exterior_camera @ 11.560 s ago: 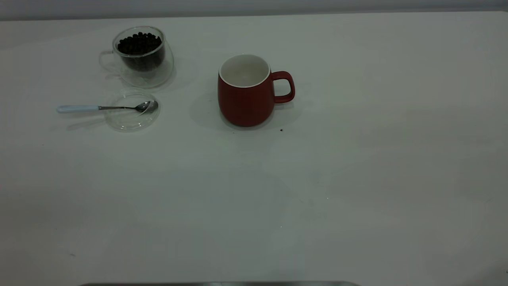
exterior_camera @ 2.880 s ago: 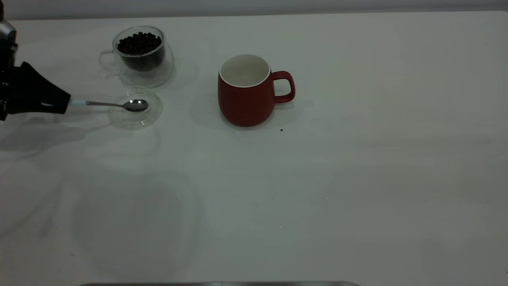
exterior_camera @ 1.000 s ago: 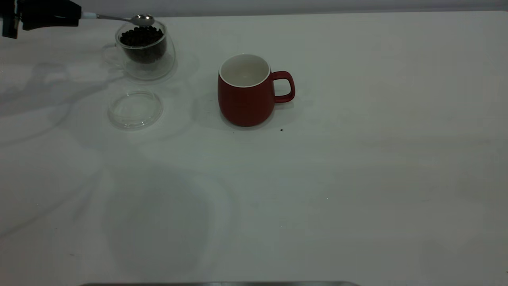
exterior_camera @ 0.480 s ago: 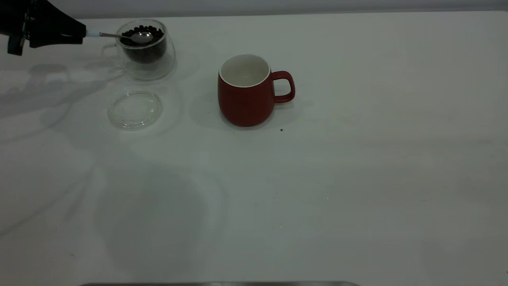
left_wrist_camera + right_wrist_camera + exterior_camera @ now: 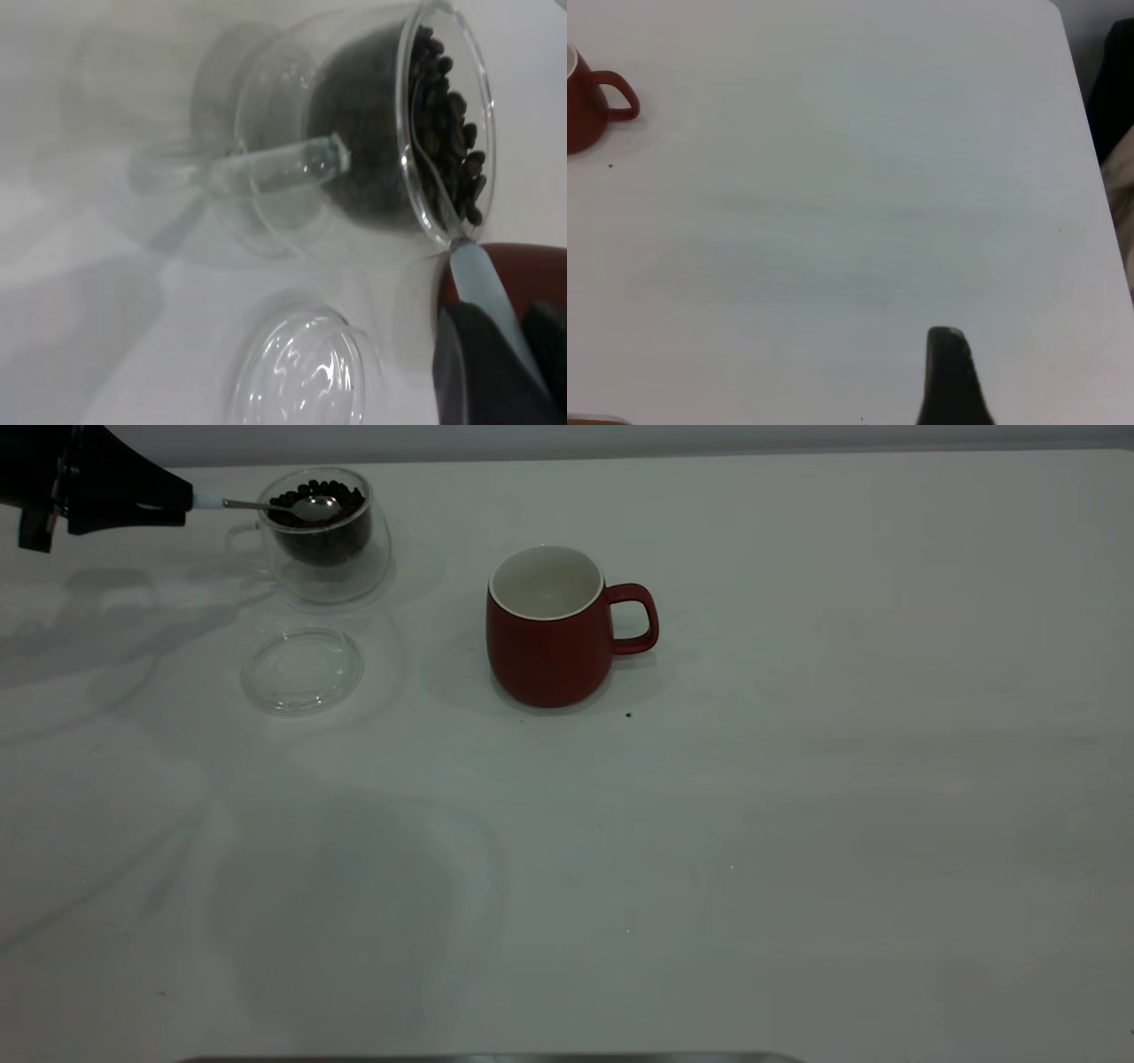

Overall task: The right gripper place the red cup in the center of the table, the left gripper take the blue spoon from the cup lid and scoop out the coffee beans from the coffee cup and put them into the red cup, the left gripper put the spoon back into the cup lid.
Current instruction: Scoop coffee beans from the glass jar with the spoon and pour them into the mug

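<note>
My left gripper (image 5: 177, 503) is at the table's far left, shut on the blue spoon's pale handle (image 5: 207, 502). The spoon's metal bowl (image 5: 317, 507) rests on the coffee beans (image 5: 310, 492) inside the clear coffee cup (image 5: 324, 558). In the left wrist view the handle (image 5: 478, 279) runs from between my black fingers (image 5: 483, 372) to the glass rim, over the beans (image 5: 443, 133). The cup lid (image 5: 302, 670) lies bare in front of the coffee cup. The red cup (image 5: 549, 638) stands mid-table, handle to the right. My right gripper (image 5: 950, 381) hovers over bare table, far from the red cup (image 5: 583, 119).
One stray bean (image 5: 628, 714) lies on the white table (image 5: 797, 779) just in front of the red cup's handle. The lid (image 5: 301, 372) sits close below the left gripper. In the right wrist view the table's edge (image 5: 1090, 177) runs near that gripper.
Over the last second the left gripper lowered the spoon from above the coffee cup's rim down onto the beans. It has barely moved in the last half second.
</note>
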`<state>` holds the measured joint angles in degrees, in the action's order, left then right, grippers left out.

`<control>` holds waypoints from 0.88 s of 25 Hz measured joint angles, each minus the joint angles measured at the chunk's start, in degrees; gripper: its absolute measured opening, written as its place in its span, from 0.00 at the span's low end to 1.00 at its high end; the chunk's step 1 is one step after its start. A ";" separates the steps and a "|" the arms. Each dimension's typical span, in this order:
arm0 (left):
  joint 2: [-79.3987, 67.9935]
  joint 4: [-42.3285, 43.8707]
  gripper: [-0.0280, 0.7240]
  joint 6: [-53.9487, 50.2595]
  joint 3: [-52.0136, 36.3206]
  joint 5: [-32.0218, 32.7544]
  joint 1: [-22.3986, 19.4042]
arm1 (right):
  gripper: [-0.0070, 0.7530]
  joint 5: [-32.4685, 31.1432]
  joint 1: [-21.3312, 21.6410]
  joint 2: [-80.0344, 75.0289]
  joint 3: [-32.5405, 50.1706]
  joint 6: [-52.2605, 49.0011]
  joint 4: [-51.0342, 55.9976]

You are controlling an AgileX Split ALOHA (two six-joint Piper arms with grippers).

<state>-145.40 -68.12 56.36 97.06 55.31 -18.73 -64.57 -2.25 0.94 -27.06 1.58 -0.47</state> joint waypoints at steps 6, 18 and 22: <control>-2.14 -1.47 0.20 -0.96 0.05 1.92 0.00 | 0.71 0.00 0.00 0.00 0.01 0.00 0.00; -2.20 -1.46 0.20 -2.81 0.05 5.29 0.00 | 0.71 0.00 0.00 0.00 0.01 0.00 0.00; -2.20 -1.46 0.20 -3.72 0.05 5.40 -0.12 | 0.71 0.00 0.00 0.00 0.01 0.00 0.00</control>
<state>-147.60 -69.58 52.65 97.11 60.72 -18.85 -64.57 -2.25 0.94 -27.05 1.58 -0.47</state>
